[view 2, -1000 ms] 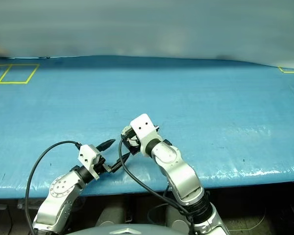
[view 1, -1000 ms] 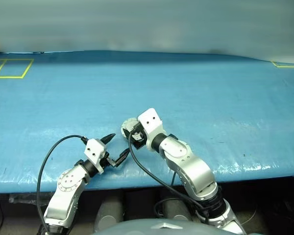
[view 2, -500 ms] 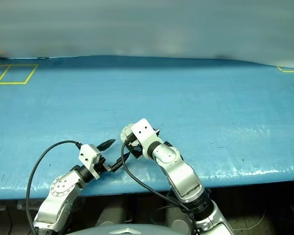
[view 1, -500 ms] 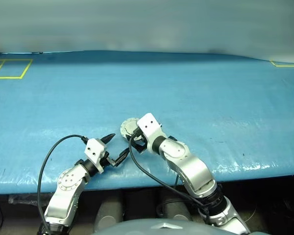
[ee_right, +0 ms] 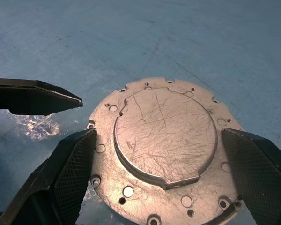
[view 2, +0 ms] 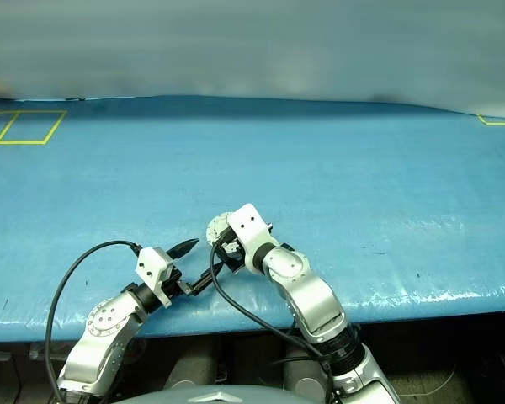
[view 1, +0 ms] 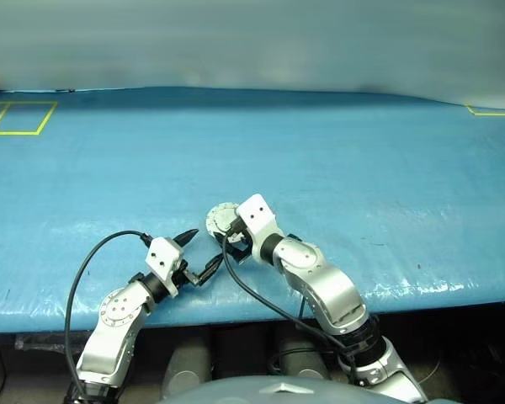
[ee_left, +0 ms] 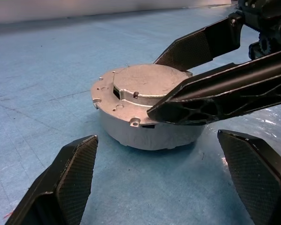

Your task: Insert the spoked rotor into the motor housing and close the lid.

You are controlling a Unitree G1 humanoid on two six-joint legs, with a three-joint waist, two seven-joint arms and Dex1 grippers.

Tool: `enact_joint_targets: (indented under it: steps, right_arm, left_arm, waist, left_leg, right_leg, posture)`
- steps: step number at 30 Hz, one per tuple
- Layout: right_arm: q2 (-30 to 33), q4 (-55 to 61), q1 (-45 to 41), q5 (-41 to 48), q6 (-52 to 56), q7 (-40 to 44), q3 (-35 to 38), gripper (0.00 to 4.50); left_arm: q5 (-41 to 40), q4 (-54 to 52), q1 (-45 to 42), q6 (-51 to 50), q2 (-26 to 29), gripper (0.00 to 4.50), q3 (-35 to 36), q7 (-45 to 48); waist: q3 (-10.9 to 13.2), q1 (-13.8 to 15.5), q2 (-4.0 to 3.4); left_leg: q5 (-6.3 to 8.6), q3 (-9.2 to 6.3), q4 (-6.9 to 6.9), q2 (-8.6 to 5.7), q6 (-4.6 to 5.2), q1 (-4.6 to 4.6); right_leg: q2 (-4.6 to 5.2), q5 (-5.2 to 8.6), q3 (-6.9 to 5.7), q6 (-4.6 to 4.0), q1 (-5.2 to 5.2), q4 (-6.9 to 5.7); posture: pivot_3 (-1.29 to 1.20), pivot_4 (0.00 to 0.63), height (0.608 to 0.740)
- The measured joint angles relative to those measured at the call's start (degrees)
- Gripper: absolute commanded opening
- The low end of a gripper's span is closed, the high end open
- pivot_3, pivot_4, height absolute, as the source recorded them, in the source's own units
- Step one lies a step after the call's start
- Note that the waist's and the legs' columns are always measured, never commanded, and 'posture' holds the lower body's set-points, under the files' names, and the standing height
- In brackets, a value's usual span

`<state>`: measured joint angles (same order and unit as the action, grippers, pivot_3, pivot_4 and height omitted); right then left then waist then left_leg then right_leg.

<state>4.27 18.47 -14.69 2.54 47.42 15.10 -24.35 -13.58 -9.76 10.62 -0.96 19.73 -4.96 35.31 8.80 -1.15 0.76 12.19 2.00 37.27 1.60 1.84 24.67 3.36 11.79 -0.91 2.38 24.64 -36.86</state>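
- Blue desk (view 1: 362,151) carries the motor housing (ee_left: 145,133), lid (ee_right: 165,140) seated on top.
- Right end effector (ee_right: 164,183) spread, straddling the lid.
- Left end effector (view 1: 198,255) spread, beside the housing.

Blue table cover (view 1: 337,151) — yellow tape squares (view 1: 17,118)

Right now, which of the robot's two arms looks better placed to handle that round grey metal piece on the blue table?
The right, probably. The right gripper hangs over the lid, open fingers either side of it. The left gripper is open too, but sits beside the motor housing, nearer the table's edge.
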Motion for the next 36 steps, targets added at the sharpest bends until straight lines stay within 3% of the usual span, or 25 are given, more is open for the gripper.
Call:
enact_joint_targets:
  steps: [3, 23, 36]
  right_arm:
    - [-0.05, -0.03, 0.01, 0.24, -0.04, -0.02, 0.19, 3.07]
    - [4.11, 2.1, -4.06, 3.8, 6.55, 5.12, 2.49, 3.07]
    - [2.54, 0.89, -1.22, 3.07, 2.8, 3.4, 1.75, 3.07]
  left_arm:
    - [0.0, 0.0, 0.0, -0.01, 0.0, 4.5, -0.05, 0.0]
    - [0.08, 0.0, 0.17, 0.05, -0.48, 4.5, -0.11, -0.3]
    - [0.96, 0.0, 0.92, 1.21, -0.55, 4.5, -0.06, -0.93]
  waist:
    - [0.0, -0.02, 0.0]
    - [0.01, 0.01, 0.0]
    - [-0.01, -0.04, 0.01]
  left_leg:
    - [0.0, 0.0, 0.0, 0.0, 0.0, 0.0]
    - [0.0, 0.01, -0.02, -0.01, 0.01, 0.05]
    - [0.0, 0.01, -0.03, 0.0, 0.01, -0.01]
  right_leg:
    - [0.0, 0.0, 0.0, 0.0, -0.01, 0.0]
    - [0.01, 0.0, 0.0, 0.0, -0.01, 0.02]
    - [0.0, 0.0, 0.01, 0.0, -0.01, 0.01]
  posture:
    - [0.0, 0.15, 0.74]
    - [0.0, 0.15, 0.74]
    - [0.0, 0.15, 0.74]
